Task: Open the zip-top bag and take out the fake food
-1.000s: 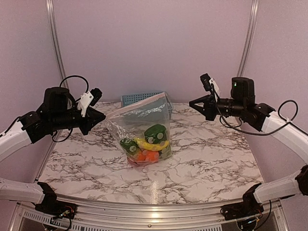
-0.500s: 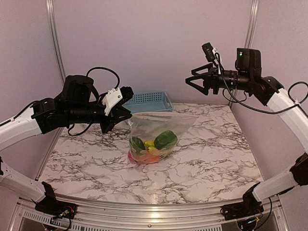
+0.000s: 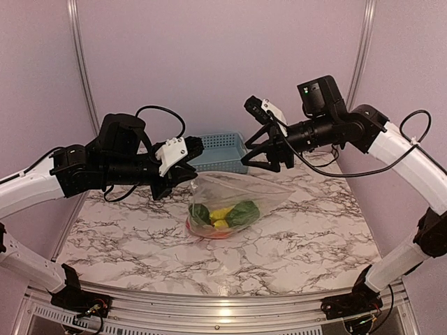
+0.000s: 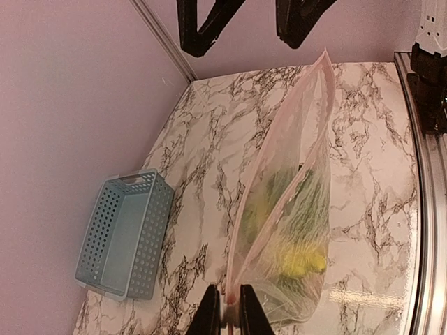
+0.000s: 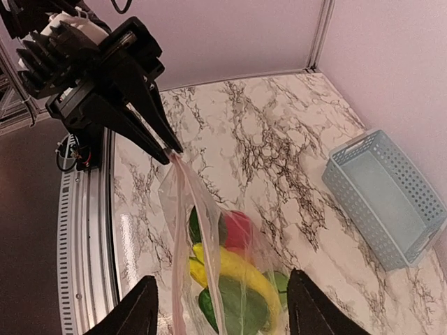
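Observation:
The clear zip-top bag hangs by one corner of its zip strip from my left gripper, which is shut on that corner. Its bottom sags onto the marble table. Inside lies the fake food: a yellow banana, a dark green pepper and a red round fruit. My right gripper stands open above the bag's top edge, with the bag below and between its fingers, touching neither.
A light blue slatted basket stands empty at the back of the table, behind the bag and near the wall. The table's metal front rail runs along the near edge.
My right arm has swung left and up to just over the bag, and its jaws have opened. My left gripper has lifted the bag's corner up and to the right.

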